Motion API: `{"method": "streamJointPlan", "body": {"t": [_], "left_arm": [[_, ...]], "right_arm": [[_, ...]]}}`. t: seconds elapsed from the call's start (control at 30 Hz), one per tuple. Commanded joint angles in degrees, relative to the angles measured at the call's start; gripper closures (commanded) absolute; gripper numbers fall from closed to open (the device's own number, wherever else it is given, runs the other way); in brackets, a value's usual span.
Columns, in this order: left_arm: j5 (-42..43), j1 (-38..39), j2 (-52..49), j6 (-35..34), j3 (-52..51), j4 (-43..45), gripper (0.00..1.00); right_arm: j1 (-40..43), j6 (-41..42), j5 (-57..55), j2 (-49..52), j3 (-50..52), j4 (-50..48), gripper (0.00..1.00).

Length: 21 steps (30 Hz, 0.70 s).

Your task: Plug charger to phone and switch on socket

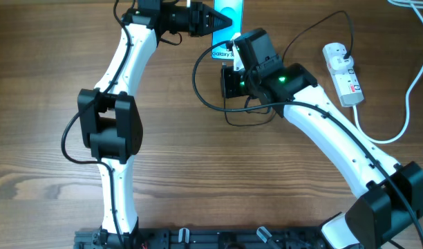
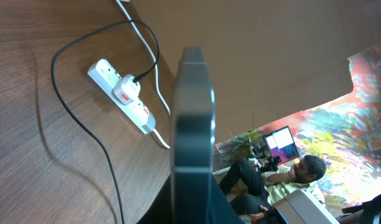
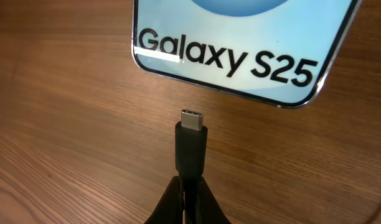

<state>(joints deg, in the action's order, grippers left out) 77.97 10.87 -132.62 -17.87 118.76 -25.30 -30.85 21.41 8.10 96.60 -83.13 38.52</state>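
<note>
My left gripper [image 1: 224, 23] is shut on the phone [image 1: 230, 12], cyan screen with a white "Galaxy S25" strip; the left wrist view shows it edge-on [image 2: 193, 118]. My right gripper [image 1: 232, 69] is shut on the charger's black connector [image 3: 192, 134], jaws [image 3: 189, 190] pinching its base. The metal tip points at the phone's bottom edge [image 3: 240, 43], with a small gap between them. The black cable [image 1: 305, 31] runs to a white plug [image 1: 338, 54] seated in the socket [image 1: 346, 83], which also shows in the left wrist view [image 2: 119, 93].
The socket's thick white cord [image 1: 408, 104] loops along the right table edge. The charger cable hangs in a loop above the wood under the right arm [image 1: 246, 114]. A seated person [image 2: 290, 177] and a laptop are beyond the table edge.
</note>
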Motion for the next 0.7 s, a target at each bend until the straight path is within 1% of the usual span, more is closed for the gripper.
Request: {"method": "streamJointPlan", "body": {"t": [0.0,0.1,0.67], "left_arm": [[2.99,0.26,2.12,0.96,0.48,0.2,0.96],[5.14,0.26,2.12,0.96,0.48,0.44,0.96],[6.05,0.26,2.12,1.01,0.48,0.42,0.96]], "right_arm": [[0.22,0.44,0.98,0.59,-0.92,-0.09,0.96],[0.22,0.44,1.01,0.59,-0.92,-0.04,0.96],[0.24,0.39,0.2,1.14,-0.92,-0.09,0.96]]}}
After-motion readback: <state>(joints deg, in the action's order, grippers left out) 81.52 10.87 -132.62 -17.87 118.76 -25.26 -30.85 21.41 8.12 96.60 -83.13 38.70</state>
